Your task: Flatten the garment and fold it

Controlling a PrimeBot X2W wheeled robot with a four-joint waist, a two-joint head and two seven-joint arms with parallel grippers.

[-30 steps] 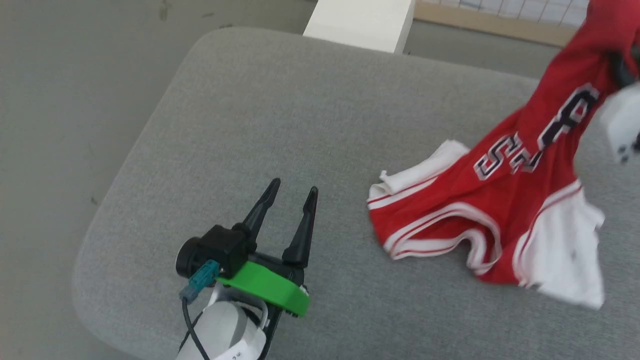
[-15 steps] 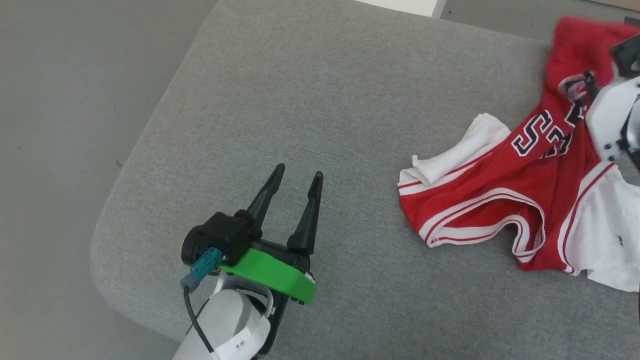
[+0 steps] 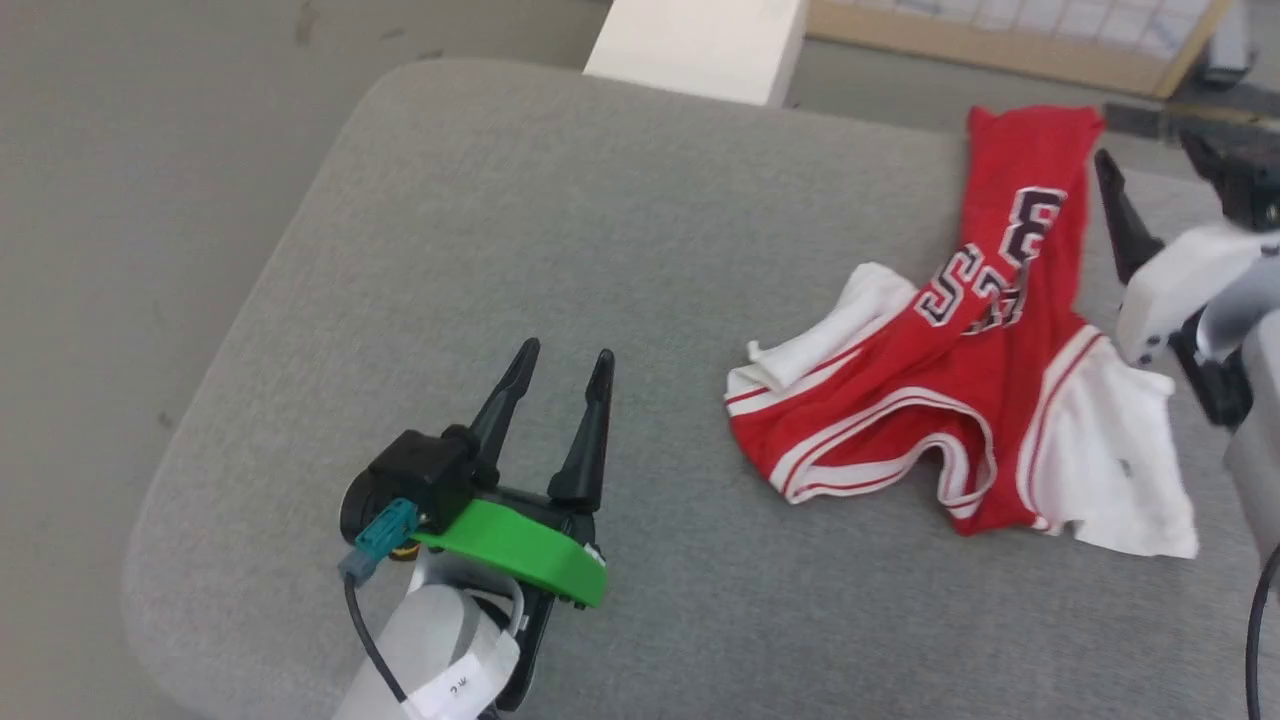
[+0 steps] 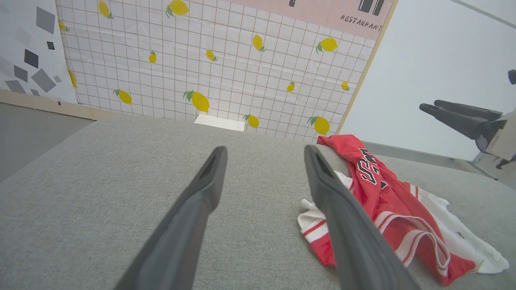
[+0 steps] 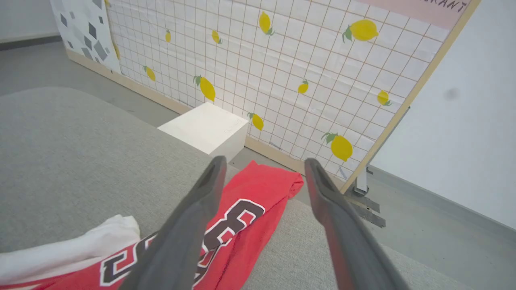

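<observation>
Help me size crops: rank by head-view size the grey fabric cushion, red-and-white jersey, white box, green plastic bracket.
1. Grey fabric cushion
2. Red-and-white jersey
3. White box, green plastic bracket: alike, box farther and cropped; unranked

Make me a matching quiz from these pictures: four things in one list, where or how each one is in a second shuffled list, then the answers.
Things
1. red jersey-style T-shirt with white sleeves
2. left gripper with two long dark fingers
3. right gripper with two long dark fingers
4. white rectangular block

Place or state
a. on the floor past the far edge of the grey fabric cushion
b. open, near the shirt's far red end
c. lying bunched on the cushion
d. open above bare cushion, apart from the shirt

Pairs: 1-c, 2-d, 3-b, 4-a
</observation>
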